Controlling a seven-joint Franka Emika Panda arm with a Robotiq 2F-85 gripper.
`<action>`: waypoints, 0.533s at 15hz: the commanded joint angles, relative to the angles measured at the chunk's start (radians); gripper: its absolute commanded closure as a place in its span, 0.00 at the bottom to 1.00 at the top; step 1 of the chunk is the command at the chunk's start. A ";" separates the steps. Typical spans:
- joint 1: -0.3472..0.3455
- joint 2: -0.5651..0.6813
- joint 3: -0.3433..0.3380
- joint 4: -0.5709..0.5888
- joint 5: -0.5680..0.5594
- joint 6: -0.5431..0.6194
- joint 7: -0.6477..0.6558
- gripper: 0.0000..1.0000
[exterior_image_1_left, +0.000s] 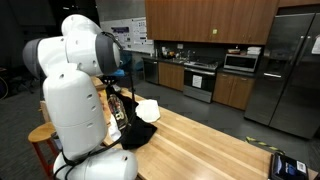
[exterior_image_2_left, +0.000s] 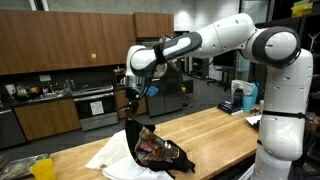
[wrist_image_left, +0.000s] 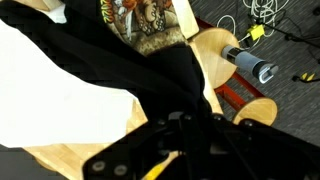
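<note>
— Well, why does the black shirt (exterior_image_2_left: 158, 150) stand up in a point on one side?
— Because the jaws are pressed together on a bit of it and hold that bit up above the table (exterior_image_2_left: 225, 130). The cloth hangs down from the pinch like a little tent. The rest of the shirt lies in a heap on the wood.
— Can you see the pinch up close?
— Yes, in the wrist view. The black shirt (wrist_image_left: 150, 75) runs right into the jaws at the bottom of the picture. No gap shows between them.
— Where is the shirt on the table?
— Near one end, close to the edge. In an exterior view the jaws show beside the robot's big white body (exterior_image_1_left: 75, 110). The black shirt (exterior_image_1_left: 137, 135) shows beside it on the table.
— What is the white thing?
— A white cloth (exterior_image_2_left: 108, 157). It lies flat, and the black shirt rests partly on top of it, so they touch. The jaws hold only the black one, as far as I can tell.
— What does the shirt look like?
— Soft and floppy, with lots of folds. It is black, with a picture on the front in brown, orange and cream. The picture is crumpled, so I cannot tell what it shows.
— And past the table edge?
— Round wooden stools (wrist_image_left: 215, 50) stand on the floor.
</note>
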 joint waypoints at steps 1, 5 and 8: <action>-0.022 0.093 -0.015 0.046 -0.107 0.085 0.100 0.98; -0.038 0.240 -0.071 0.054 -0.325 0.192 0.231 0.98; -0.024 0.401 -0.112 0.157 -0.421 0.134 0.301 0.98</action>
